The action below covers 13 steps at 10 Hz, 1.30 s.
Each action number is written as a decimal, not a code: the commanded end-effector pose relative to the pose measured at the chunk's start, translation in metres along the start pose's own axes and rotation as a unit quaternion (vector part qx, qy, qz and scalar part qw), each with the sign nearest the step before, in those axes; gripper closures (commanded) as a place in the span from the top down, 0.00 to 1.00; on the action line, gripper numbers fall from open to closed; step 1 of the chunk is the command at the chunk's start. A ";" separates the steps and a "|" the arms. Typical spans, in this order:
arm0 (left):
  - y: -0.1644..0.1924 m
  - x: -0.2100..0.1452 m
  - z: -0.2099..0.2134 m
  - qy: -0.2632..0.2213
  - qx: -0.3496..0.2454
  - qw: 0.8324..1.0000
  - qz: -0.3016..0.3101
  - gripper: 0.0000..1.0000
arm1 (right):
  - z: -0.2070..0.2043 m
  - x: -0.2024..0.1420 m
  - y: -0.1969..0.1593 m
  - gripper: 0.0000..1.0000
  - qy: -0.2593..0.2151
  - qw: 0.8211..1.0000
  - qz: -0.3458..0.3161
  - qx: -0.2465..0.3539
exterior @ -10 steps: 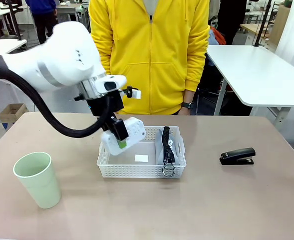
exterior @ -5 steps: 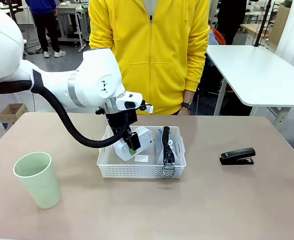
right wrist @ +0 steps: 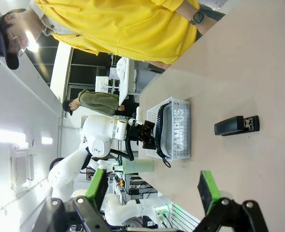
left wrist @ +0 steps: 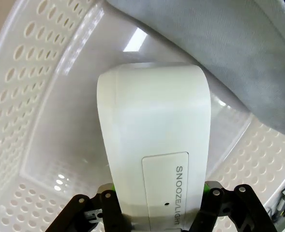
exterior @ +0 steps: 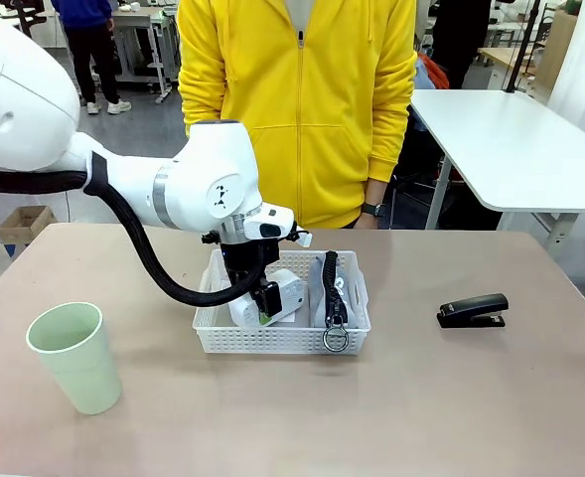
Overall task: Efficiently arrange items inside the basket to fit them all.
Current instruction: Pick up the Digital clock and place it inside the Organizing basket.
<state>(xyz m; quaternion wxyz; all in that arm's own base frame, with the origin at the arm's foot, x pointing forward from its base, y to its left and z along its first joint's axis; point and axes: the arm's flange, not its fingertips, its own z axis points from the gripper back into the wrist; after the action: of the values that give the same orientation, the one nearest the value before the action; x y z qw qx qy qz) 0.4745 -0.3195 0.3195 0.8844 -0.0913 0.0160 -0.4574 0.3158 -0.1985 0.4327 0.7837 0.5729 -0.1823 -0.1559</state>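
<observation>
My left gripper reaches down into the white basket, letting go of the flat white box, which rests tilted in the basket's left half. In the left wrist view the box sits between the green pads of the gripper, on the basket floor. The grey pouch stands on edge in the basket's right half. On the table's left stands the green cup; the black stapler lies on its right. My right gripper is open and holds nothing.
A person in a yellow jacket stands at the table's far edge behind the basket. The right wrist view takes in the pouch, the stapler and the cup from afar. Bare tabletop lies in front.
My left arm has moved right and down, carrying the white box from above the basket's left rim into the basket. Cup, stapler and pouch have stayed put.
</observation>
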 end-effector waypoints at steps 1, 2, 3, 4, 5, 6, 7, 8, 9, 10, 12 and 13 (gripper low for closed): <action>0.000 0.006 0.003 0.011 0.013 1.000 0.007 0.67 | 0.000 -0.001 0.000 1.00 -0.002 1.000 0.008 0.007; 0.000 0.007 0.002 0.022 0.017 1.000 0.007 1.00 | 0.000 -0.001 0.000 1.00 -0.002 1.000 0.008 0.007; -0.001 0.007 0.002 0.022 0.021 1.000 0.005 1.00 | 0.000 -0.001 0.000 1.00 -0.002 1.000 0.008 0.007; -0.001 0.006 0.003 0.020 0.020 1.000 0.004 1.00 | 0.000 -0.001 0.000 1.00 -0.002 1.000 0.008 0.007; -0.001 0.004 0.008 0.016 0.014 1.000 0.002 1.00 | 0.000 -0.001 0.000 1.00 -0.002 1.000 0.008 0.007; -0.001 -0.001 0.018 0.011 0.008 1.000 0.002 1.00 | 0.000 -0.001 0.000 1.00 -0.002 1.000 0.008 0.007; -0.004 -0.012 0.037 0.002 -0.010 1.000 0.001 1.00 | 0.000 -0.001 0.000 1.00 -0.002 1.000 0.008 0.007; -0.008 -0.029 0.063 -0.014 -0.022 1.000 0.000 1.00 | 0.000 -0.001 0.000 1.00 -0.002 1.000 0.008 0.007; -0.009 -0.050 0.099 -0.046 -0.033 0.998 0.002 1.00 | 0.000 -0.001 0.000 1.00 -0.002 1.000 0.008 0.007; -0.005 -0.069 0.129 -0.080 -0.044 0.996 0.007 1.00 | 0.000 -0.001 0.000 1.00 -0.002 1.000 0.008 0.007; 0.015 -0.120 0.181 -0.133 -0.091 0.987 0.023 1.00 | 0.000 -0.001 0.000 1.00 -0.002 1.000 0.008 0.007; 0.039 -0.159 0.208 -0.170 -0.119 0.977 0.055 1.00 | 0.000 -0.001 0.000 1.00 -0.002 1.000 0.008 0.007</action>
<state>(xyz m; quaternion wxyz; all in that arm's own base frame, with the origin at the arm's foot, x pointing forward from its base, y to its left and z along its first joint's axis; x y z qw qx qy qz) 0.4412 -0.1820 0.5113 0.8818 -0.2334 -0.0690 -0.4039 0.3156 -0.1985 0.4326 0.7837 0.5729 -0.1821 -0.1562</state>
